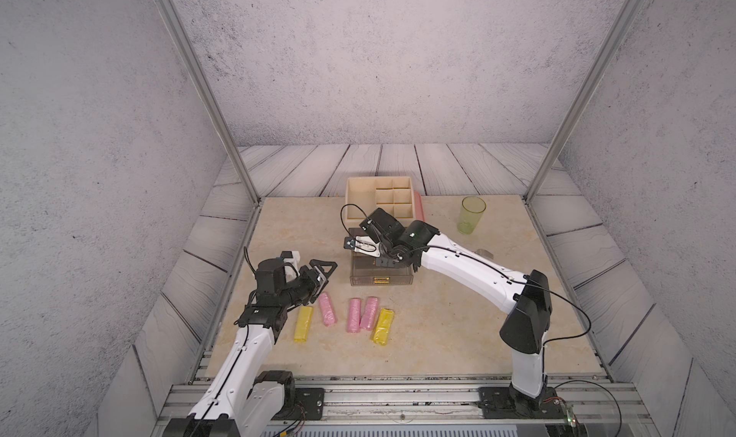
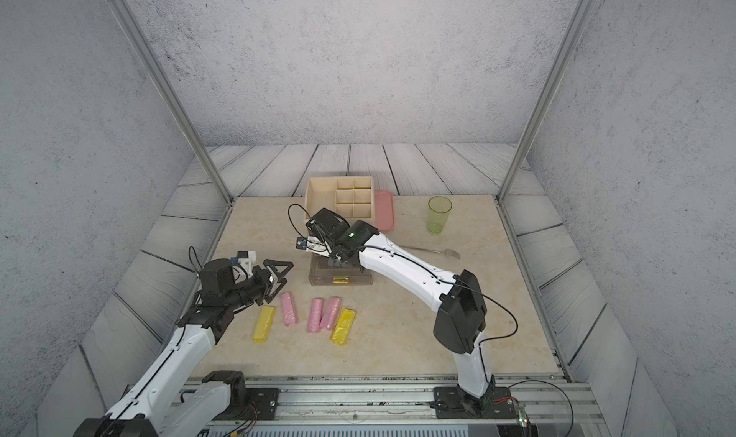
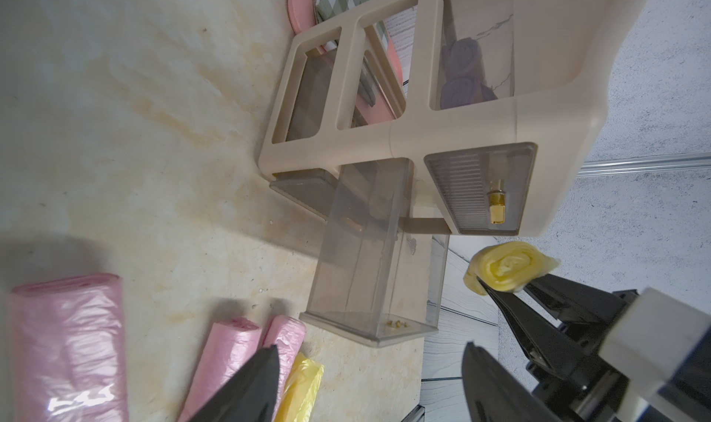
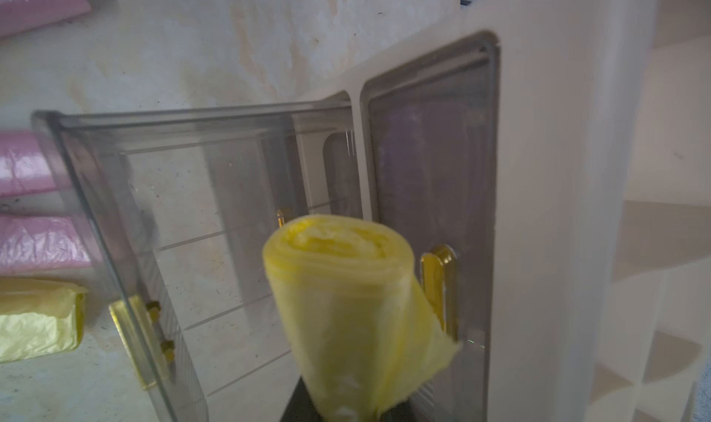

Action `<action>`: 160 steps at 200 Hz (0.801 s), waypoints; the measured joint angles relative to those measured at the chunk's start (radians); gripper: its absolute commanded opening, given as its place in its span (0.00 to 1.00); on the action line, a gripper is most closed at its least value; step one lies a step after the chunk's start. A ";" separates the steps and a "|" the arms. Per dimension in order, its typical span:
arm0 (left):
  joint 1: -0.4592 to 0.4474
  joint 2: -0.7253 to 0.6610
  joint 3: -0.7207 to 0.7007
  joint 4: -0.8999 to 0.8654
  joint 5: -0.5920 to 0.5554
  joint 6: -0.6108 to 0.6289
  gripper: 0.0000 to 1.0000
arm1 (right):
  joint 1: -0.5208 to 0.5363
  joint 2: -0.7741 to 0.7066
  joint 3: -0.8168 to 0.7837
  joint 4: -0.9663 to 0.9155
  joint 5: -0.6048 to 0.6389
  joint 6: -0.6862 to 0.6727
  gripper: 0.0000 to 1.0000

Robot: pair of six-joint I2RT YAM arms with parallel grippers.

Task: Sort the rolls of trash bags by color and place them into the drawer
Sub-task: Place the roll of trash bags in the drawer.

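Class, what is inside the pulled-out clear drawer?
The clear drawer shows a bare floor; the yellow roll hangs above it in the right gripper, not inside. The roll itself covers part of that floor.

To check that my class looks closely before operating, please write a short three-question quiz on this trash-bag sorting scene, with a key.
1. How many pink rolls lie on the table?
2. True or false: the left tool is closed on a roll.
3. Which colour is the roll held by the right tool at the open drawer? A pink, B yellow, C purple.

Key:
1. Three.
2. False: it is open and empty.
3. B.
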 measured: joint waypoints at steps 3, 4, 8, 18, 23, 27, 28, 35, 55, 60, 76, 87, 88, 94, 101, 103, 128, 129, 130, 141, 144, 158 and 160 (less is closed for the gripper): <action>0.000 0.000 0.000 0.000 0.000 0.000 0.80 | -0.002 0.001 0.001 -0.002 -0.004 -0.003 0.32; 0.000 0.000 0.000 0.000 0.000 0.000 0.80 | -0.002 0.002 0.001 -0.003 -0.004 -0.005 0.33; 0.000 0.000 0.000 0.000 0.000 -0.001 0.80 | -0.003 0.002 0.002 -0.005 -0.006 -0.009 0.36; 0.000 0.000 0.000 0.000 0.000 -0.003 0.80 | -0.008 0.002 0.004 -0.010 -0.010 -0.018 0.41; 0.000 0.000 0.000 0.000 -0.001 -0.003 0.80 | -0.010 0.002 0.006 -0.011 -0.013 -0.018 0.44; 0.000 0.000 0.000 0.000 -0.001 -0.003 0.80 | -0.011 0.002 0.007 -0.008 -0.014 -0.021 0.46; 0.000 0.000 0.000 0.000 -0.001 -0.003 0.80 | -0.011 0.002 0.007 -0.008 -0.014 -0.015 0.46; 0.000 0.001 0.000 0.001 -0.001 -0.003 0.80 | -0.012 0.002 0.008 -0.005 -0.016 -0.017 0.50; 0.000 0.009 0.000 0.004 -0.001 -0.003 0.80 | -0.012 0.002 0.007 0.014 -0.019 -0.014 0.54; 0.000 0.011 0.000 0.005 -0.001 -0.003 0.80 | -0.012 0.002 0.007 0.019 -0.018 -0.013 0.54; 0.000 0.012 0.000 0.004 -0.001 -0.003 0.80 | -0.011 0.002 0.007 0.038 -0.017 -0.006 0.55; 0.000 0.012 0.000 0.005 -0.001 -0.002 0.80 | -0.011 0.002 0.007 0.056 -0.013 0.003 0.55; 0.000 0.012 0.000 0.005 -0.001 -0.002 0.80 | -0.011 0.002 0.007 0.058 -0.013 0.005 0.55; 0.000 0.012 0.000 0.005 -0.001 -0.002 0.80 | -0.011 0.000 0.003 0.073 -0.009 0.013 0.56; 0.000 0.012 0.000 0.005 -0.001 0.001 0.80 | -0.011 -0.003 -0.004 0.094 -0.002 0.024 0.56; 0.000 0.012 0.000 0.005 -0.001 0.002 0.80 | -0.011 -0.004 -0.006 0.098 -0.002 0.029 0.56; 0.000 0.022 0.001 0.002 -0.001 0.017 0.80 | -0.011 -0.055 -0.085 0.192 0.012 0.114 0.55; 0.000 0.023 0.002 0.002 -0.002 0.018 0.80 | -0.011 -0.059 -0.092 0.198 0.014 0.124 0.56; 0.000 0.024 0.002 0.001 -0.002 0.018 0.80 | -0.011 -0.062 -0.095 0.200 0.014 0.127 0.56; 0.000 0.034 0.006 -0.003 -0.001 0.024 0.80 | -0.011 -0.118 -0.150 0.236 0.018 0.196 0.61; 0.000 0.038 0.007 -0.003 -0.002 0.026 0.80 | -0.011 -0.133 -0.164 0.245 0.020 0.212 0.62; 0.000 0.051 0.014 -0.005 -0.001 0.035 0.80 | -0.011 -0.235 -0.233 0.285 0.019 0.336 0.60; 0.000 0.052 0.014 -0.005 -0.001 0.036 0.80 | -0.011 -0.251 -0.242 0.288 0.020 0.355 0.59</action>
